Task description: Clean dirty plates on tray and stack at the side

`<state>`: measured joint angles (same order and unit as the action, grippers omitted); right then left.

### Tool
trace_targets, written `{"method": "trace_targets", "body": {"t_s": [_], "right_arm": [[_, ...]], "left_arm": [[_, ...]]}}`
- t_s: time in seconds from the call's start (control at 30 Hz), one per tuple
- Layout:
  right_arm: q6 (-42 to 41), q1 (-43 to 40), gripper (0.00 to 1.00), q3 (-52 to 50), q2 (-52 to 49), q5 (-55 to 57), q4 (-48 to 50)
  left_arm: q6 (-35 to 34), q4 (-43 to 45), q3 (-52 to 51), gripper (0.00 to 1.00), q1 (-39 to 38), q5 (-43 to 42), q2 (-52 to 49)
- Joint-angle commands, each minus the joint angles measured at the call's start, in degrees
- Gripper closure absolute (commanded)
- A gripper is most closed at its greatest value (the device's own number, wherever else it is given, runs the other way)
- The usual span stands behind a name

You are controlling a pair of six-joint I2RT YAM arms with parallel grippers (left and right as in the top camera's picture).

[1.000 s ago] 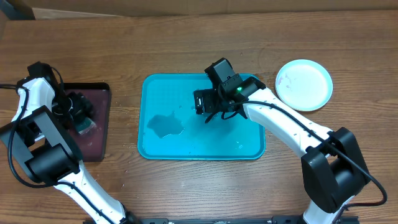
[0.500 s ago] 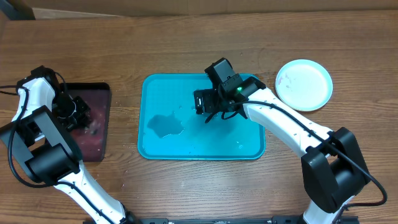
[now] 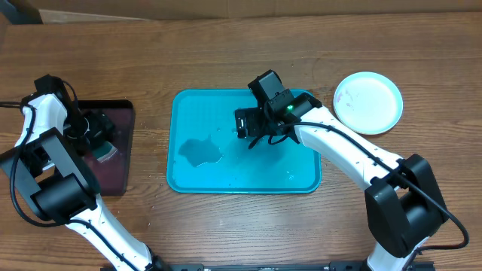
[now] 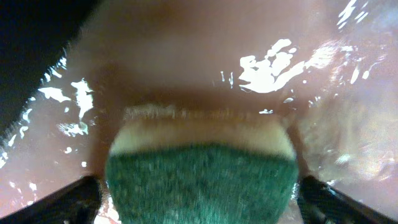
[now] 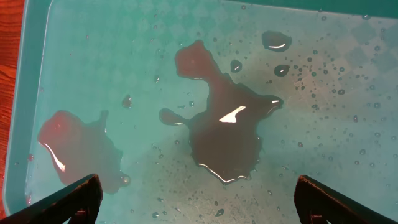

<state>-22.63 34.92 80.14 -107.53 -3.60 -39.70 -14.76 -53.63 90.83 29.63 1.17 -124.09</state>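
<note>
While the right gripper (image 3: 245,125) hangs, fingers spread, over the tray (image 3: 197,181), the plate (image 3: 367,102) lies beyond the tray's right edge; the left gripper (image 3: 95,135) has its open fingers around a sponge (image 4: 199,180).

one plate (image 3: 367,102) showing, can't tell if more sit under it. one turquoise tray (image 3: 248,172). one maroon tray (image 3: 119,164). one green sponge (image 4: 199,183). two big reddish puddles (image 5: 224,134), many small droplets (image 5: 275,41). two robot arms (image 3: 339,147).
</note>
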Motion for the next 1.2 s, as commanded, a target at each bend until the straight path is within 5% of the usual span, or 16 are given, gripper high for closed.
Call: {"method": "trace_targets", "body": {"t_s": [0.0, 0.07, 0.17, 0.2, 0.23, 0.3, 0.6, 0.7, 0.77, 0.8, 0.9, 0.97, 1.0, 1.17], "right_arm": [[0.1, -0.2, 0.0, -0.4, 1.0, 0.6, 0.4], [0.1, -0.2, 0.0, -0.4, 1.0, 0.6, 0.4], [0.1, -0.2, 0.0, -0.4, 1.0, 0.6, 0.4], [0.1, -0.2, 0.0, -0.4, 1.0, 0.6, 0.4], [0.1, -0.2, 0.0, -0.4, 1.0, 0.6, 0.4], [0.1, -0.2, 0.0, -0.4, 1.0, 0.6, 0.4], [0.1, -0.2, 0.0, -0.4, 1.0, 0.6, 0.5], [0.1, -0.2, 0.0, -0.4, 1.0, 0.6, 0.5], [0.1, -0.2, 0.0, -0.4, 1.0, 0.6, 0.5], [0.1, -0.2, 0.0, -0.4, 1.0, 0.6, 0.5], [0.1, -0.2, 0.0, -0.4, 1.0, 0.6, 0.3], [0.1, -0.2, 0.0, -0.4, 1.0, 0.6, 0.2], [0.1, -0.2, 0.0, -0.4, 1.0, 0.6, 0.2], [0.1, -0.2, 0.0, -0.4, 1.0, 0.6, 0.5]], "left_arm": [[0.7, 1.4, -0.4, 0.27, 0.0, 2.2, -0.8], [0.7, 2.3, -0.4, 0.96, 0.0, 2.3, -0.8], [0.6, 2.7, -0.4, 0.96, 0.0, 2.2, -0.8], [0.6, 2.7, -0.4, 0.89, 0.0, 2.2, -0.8], [0.6, 2.7, -0.4, 0.66, 0.0, 2.2, -0.8], [0.6, 2.7, -0.4, 0.0, 0.0, 2.2, -0.8], [-0.5, -2.2, -0.4, 0.0, 0.0, 0.7, -0.8], [-0.7, -4.8, -0.5, 0.21, 0.0, -2.3, -0.8], [-0.7, -6.1, -0.5, 0.8, 0.0, -2.7, -0.8], [-0.7, -6.4, -0.5, 0.96, 0.0, -2.7, -0.8], [-0.7, -6.8, -0.5, 0.96, 0.0, -2.7, -0.8], [-0.7, -7.1, -0.5, 0.49, 0.0, -2.7, -0.8], [-0.7, -7.3, -0.5, 0.04, 0.0, -2.7, -0.8], [-0.7, -7.7, -0.5, 0.0, 0.0, -2.7, -0.8]]}}
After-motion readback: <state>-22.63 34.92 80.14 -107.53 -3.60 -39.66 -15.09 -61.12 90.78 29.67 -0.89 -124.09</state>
